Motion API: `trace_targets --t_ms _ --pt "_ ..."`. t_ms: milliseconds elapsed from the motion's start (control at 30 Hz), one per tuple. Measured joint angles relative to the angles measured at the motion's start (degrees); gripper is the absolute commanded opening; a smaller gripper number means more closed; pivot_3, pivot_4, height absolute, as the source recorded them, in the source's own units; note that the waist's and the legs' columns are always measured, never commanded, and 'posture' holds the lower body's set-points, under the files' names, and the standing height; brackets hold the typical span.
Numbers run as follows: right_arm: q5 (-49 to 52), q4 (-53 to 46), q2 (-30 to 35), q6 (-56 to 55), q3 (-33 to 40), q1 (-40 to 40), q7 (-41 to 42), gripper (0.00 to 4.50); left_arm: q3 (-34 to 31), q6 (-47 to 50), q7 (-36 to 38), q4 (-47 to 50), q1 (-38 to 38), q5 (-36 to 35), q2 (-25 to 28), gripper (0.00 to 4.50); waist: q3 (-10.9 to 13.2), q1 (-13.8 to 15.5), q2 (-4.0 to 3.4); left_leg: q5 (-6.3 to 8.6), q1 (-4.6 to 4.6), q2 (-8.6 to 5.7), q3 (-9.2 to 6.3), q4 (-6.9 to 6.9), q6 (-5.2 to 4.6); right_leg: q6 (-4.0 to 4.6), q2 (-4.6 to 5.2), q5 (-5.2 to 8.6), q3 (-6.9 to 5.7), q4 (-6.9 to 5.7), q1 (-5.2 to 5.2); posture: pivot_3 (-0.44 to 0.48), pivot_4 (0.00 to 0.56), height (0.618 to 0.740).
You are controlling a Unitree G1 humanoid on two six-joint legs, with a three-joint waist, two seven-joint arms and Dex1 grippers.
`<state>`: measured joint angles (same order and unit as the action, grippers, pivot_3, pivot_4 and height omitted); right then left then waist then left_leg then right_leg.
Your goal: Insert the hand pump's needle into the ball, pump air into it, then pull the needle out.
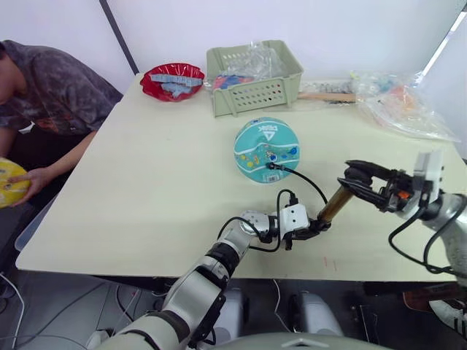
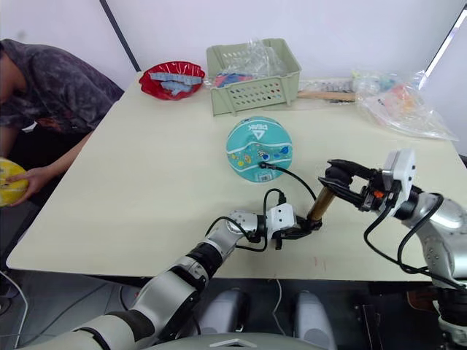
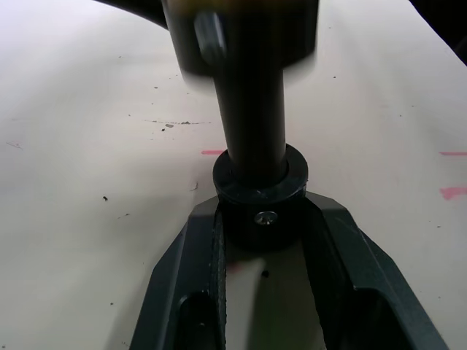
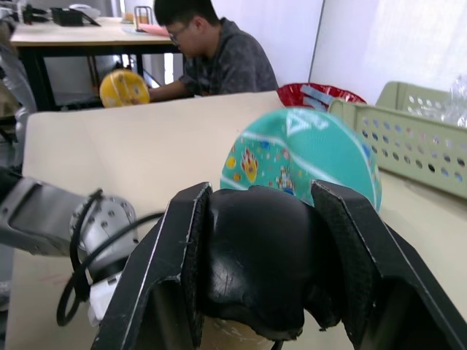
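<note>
Ball: teal PEAK-lettered ball point(image 1: 266, 150), mid-tabletop, black hose plugged in; insertion apparently done.
Pump: gold-barrelled hand pump point(image 1: 336, 205), near front edge.
Left gripper point(image 1: 312, 228): clamps pump's base cap.
Right gripper point(image 1: 359, 180): clenches black T-handle.
Left: pumping, needle withdrawal.

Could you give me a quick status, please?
Left gripper shut on pump base, right gripper on handle. Hose runs to ball. Nothing in the way.

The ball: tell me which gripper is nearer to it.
Neither clearly. The left gripper is shut on the hand pump's base cap, in front of the ball. The right gripper grips the T-handle, off to the ball's right and slightly nearer the robot.
</note>
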<state>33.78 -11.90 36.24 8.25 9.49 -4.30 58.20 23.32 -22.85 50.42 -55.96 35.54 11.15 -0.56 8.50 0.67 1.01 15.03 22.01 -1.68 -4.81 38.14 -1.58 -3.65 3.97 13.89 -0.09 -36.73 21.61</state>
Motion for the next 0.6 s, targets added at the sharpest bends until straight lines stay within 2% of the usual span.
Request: trace_targets --t_ms 267,600 --pt "-4.1 0.4 -2.9 -4.6 -2.5 2.4 -2.0 1.66 0.0 0.1 -0.2 0.0 -0.1 0.0 0.1 1.01 -0.1 0.0 0.0 0.0 -0.07 0.0 0.01 -0.01 0.0 -0.01 -0.01 0.01 0.03 -0.01 -0.04 0.0 0.15 0.74" --pt "3.4 -4.1 4.6 8.2 1.4 0.7 -2.4 1.66 0.1 -0.3 0.0 0.0 0.1 0.0 -0.5 1.01 0.1 0.2 -0.2 0.0 0.17 -0.04 0.0 -0.01 0.0 -0.01 0.07 0.0 0.01 0.03 0.1 0.0 0.15 0.74"
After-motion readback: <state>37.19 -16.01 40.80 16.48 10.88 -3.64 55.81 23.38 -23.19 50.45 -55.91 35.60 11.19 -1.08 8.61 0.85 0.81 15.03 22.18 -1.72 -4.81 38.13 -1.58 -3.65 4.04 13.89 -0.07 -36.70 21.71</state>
